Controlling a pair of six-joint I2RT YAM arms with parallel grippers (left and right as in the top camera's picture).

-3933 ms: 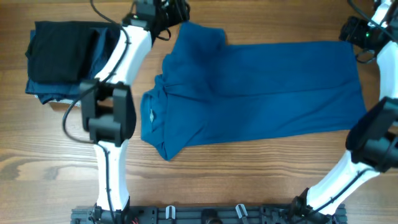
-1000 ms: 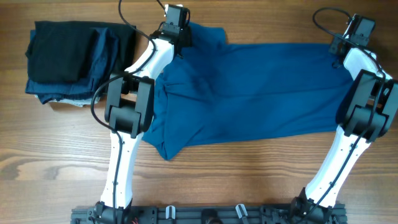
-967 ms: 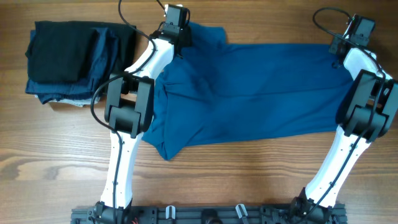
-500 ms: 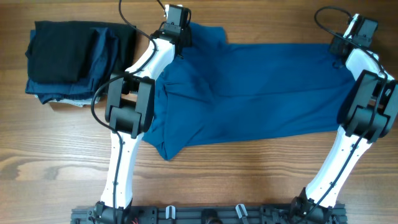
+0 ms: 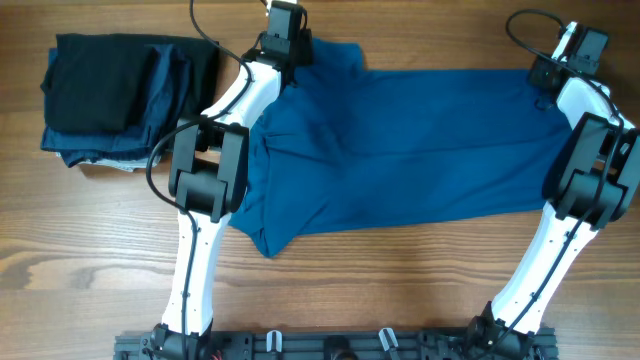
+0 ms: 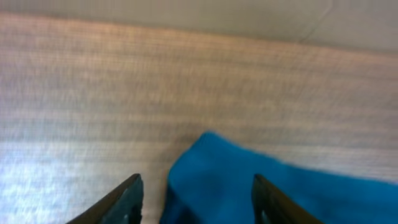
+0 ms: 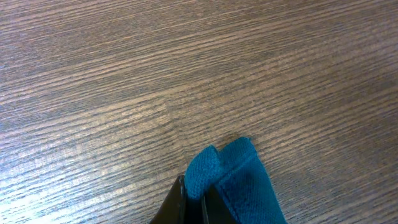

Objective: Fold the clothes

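A blue shirt lies spread across the wooden table, collar end to the left and hem to the right. My left gripper stands open at the far edge over the sleeve. In the left wrist view the sleeve's blue cloth lies loose between the parted fingers, and the left gripper grips nothing. My right gripper is at the shirt's far right corner. In the right wrist view the right gripper is shut on a pinched fold of the blue hem.
A stack of folded dark clothes sits at the left end of the table. Bare wood runs along the near side, in front of the shirt. Both white arms reach from the near edge to the far side.
My left gripper has closed partway over the sleeve, lowering toward the table. The right gripper has closed on the hem corner.
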